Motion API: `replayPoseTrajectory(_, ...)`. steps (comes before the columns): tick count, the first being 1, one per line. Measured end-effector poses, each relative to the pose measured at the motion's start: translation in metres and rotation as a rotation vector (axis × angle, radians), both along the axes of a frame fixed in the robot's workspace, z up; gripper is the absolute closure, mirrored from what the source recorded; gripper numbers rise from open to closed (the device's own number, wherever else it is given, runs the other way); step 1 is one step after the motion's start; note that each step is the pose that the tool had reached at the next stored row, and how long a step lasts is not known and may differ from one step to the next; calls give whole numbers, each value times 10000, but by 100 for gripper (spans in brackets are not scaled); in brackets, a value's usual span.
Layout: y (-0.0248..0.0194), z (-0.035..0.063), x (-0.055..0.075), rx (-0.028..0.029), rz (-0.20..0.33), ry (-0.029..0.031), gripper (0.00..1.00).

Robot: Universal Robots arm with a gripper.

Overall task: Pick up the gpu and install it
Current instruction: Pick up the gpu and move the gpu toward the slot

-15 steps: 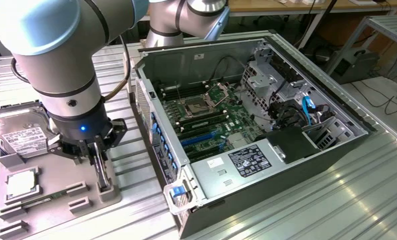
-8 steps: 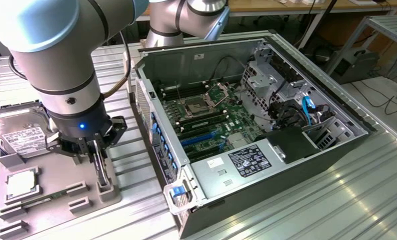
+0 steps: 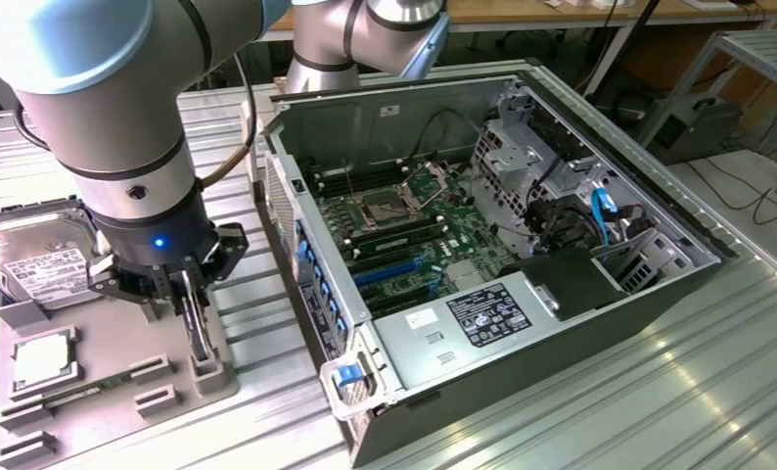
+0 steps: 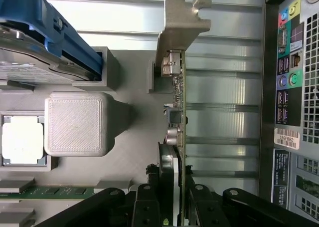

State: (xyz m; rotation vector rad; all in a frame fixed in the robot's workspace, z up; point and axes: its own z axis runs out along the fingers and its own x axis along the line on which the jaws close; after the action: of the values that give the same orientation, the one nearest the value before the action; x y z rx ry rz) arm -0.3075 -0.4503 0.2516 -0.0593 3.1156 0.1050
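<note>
Green-board gpu (image 4: 178,114) stands on edge in its grey tray (image 4: 129,157) slot, beside the open case (image 3: 362,117); gripper (image 3: 190,299) jaws clamp its two faces; grasp made, lift apparently not begun; motherboard (image 3: 402,235) slot unfilled.

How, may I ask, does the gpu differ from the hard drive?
The gpu stands on edge; the drive lies label-up. The gpu is a thin green board, the drive a thick silver box. The gripper is at the gpu, not the drive. Both sit on the gray tray.
</note>
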Motion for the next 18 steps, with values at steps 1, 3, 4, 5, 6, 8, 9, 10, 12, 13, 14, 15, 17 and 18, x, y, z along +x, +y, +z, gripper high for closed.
replayPoseTrajectory(1,0,7,0,-1,0,1,72)
replayPoseTrajectory(3,0,17,0,1,0,0,72)
replayPoseTrajectory(4,0,22,0,0,0,0,72)
replayPoseTrajectory(5,0,25,0,1,0,-1,72)
replayPoseTrajectory(6,0,30,0,0,1,0,72)
replayPoseTrajectory(8,0,39,0,-1,1,1,72)
replayPoseTrajectory(9,0,44,-1,-1,1,1,72)
replayPoseTrajectory(10,0,48,-1,-1,1,0,72)
replayPoseTrajectory(12,0,58,-1,-1,1,0,72)
replayPoseTrajectory(13,0,64,-1,-1,0,0,72)
replayPoseTrajectory(14,0,70,-1,-1,1,0,72)
replayPoseTrajectory(15,0,78,-1,-1,0,0,72)
replayPoseTrajectory(17,0,91,-1,-1,0,1,72)
replayPoseTrajectory(18,0,98,-1,-1,0,1,72)
